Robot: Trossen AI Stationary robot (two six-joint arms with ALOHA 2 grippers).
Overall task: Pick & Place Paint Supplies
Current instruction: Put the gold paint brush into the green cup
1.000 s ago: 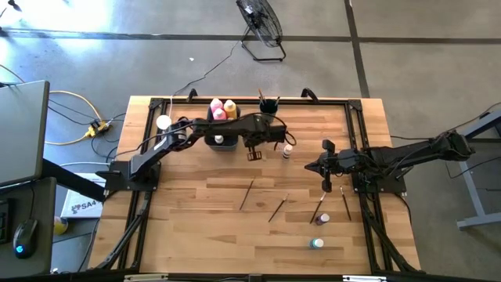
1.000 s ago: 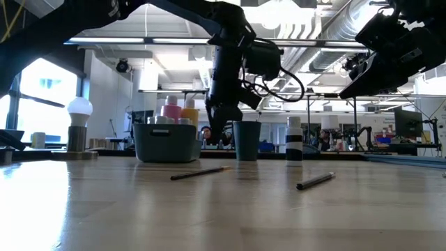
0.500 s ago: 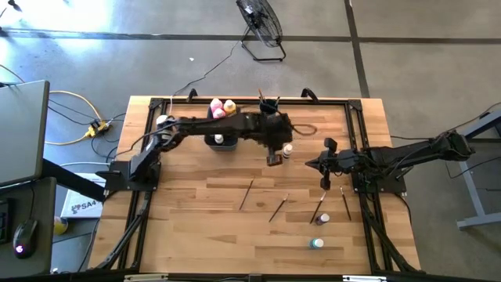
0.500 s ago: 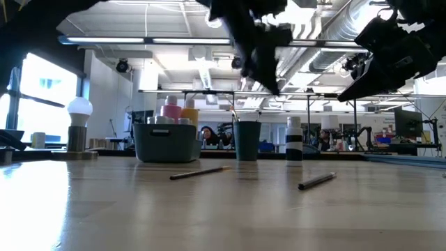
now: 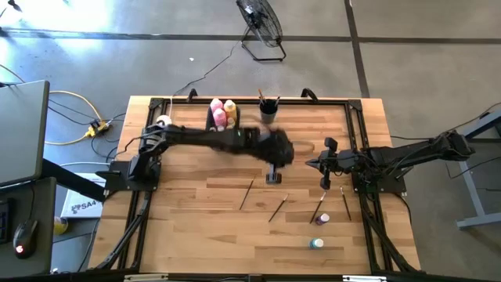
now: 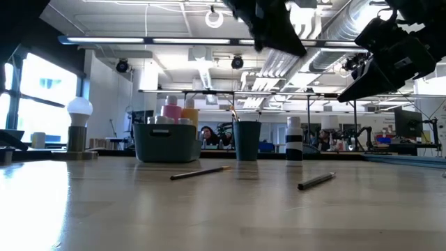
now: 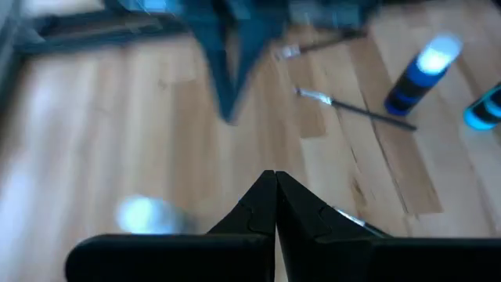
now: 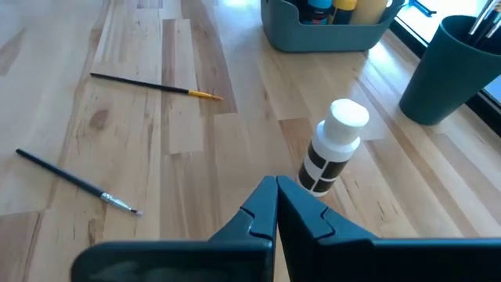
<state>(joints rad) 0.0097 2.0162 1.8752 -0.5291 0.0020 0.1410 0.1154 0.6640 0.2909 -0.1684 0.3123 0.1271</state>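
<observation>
A grey bin [image 5: 221,119] at the far edge holds the pink bottle [image 5: 218,114] and the yellow bottle [image 5: 230,109]. A dark cup [image 5: 268,108] beside it holds brushes. Loose paintbrushes [image 5: 246,193] [image 5: 278,207] [image 5: 319,210] lie on the table's middle. Small bottles [image 5: 323,220] [image 5: 315,244] lie nearer the front. A white-capped black-and-white bottle [image 8: 333,153] stands right of the cup. My left gripper [image 5: 272,177] hangs shut and empty high above the table's middle. My right gripper [image 5: 326,182] waits shut and empty at the right.
A white knob on a tan base [image 5: 163,121] stands at the far left. Black frame rails [image 5: 360,149] run along the table's sides. Bare wood [image 5: 188,227] lies at the near left.
My left gripper has risen from beside the bin and swung toward the table's right and near edges. It has tipped from pointing down to slanting forward, and has stayed shut and empty.
</observation>
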